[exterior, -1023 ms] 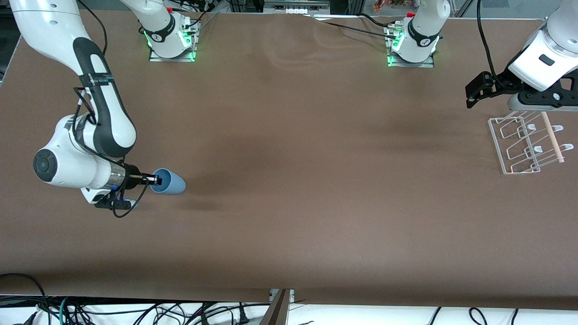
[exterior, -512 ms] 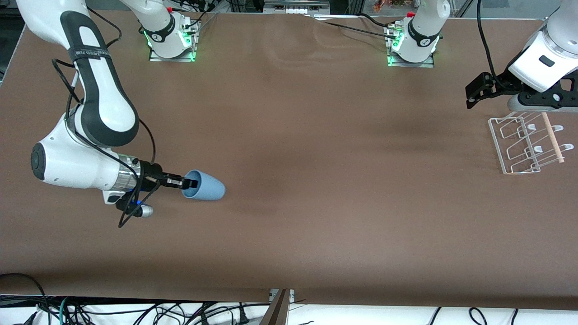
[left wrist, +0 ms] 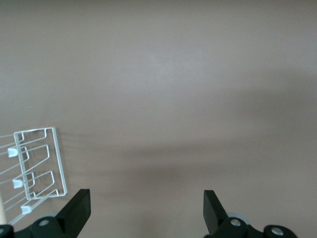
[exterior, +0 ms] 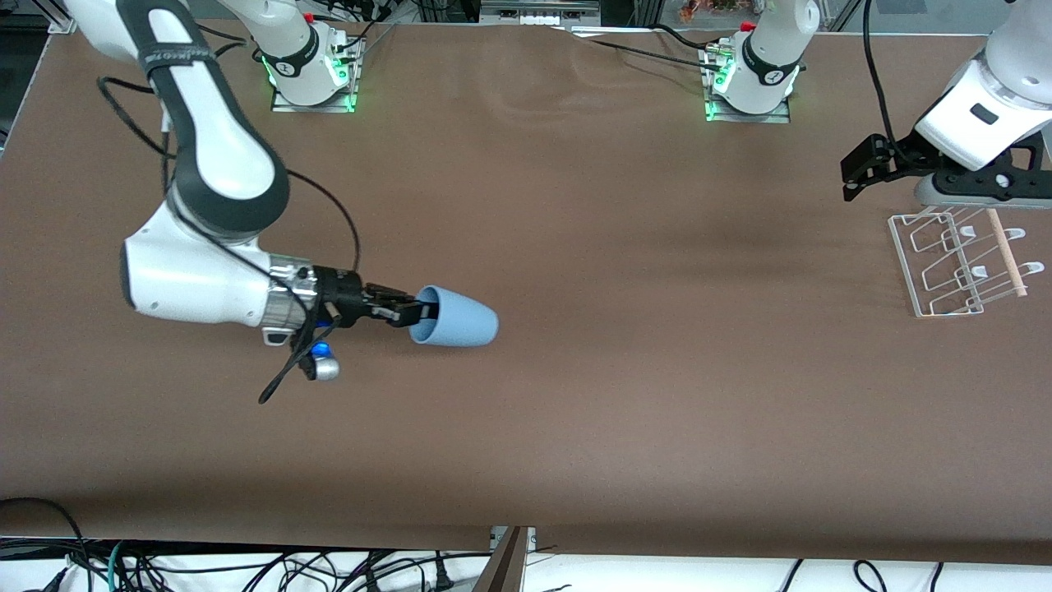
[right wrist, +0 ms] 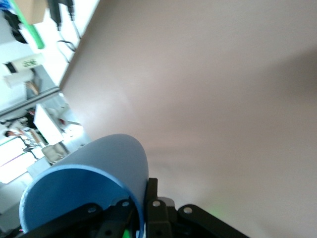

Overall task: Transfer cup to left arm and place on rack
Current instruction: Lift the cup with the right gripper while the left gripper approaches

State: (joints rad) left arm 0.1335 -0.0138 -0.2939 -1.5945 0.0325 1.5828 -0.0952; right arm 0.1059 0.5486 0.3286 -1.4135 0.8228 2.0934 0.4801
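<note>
Carrying the cup (exterior: 454,316) on its side by the rim, the right gripper (exterior: 421,312) hangs over the table (exterior: 575,427) toward the right arm's end in the front view; the rack (exterior: 957,263) stands at the left arm's end, the left gripper (exterior: 855,173) waiting beside it.

The left wrist view shows its fingers (left wrist: 77,210) spread wide and empty above bare table, the rack nearby.

The right wrist view shows fingers pinching the cup's wall.

Pickup looks done; handover and racking remain
</note>
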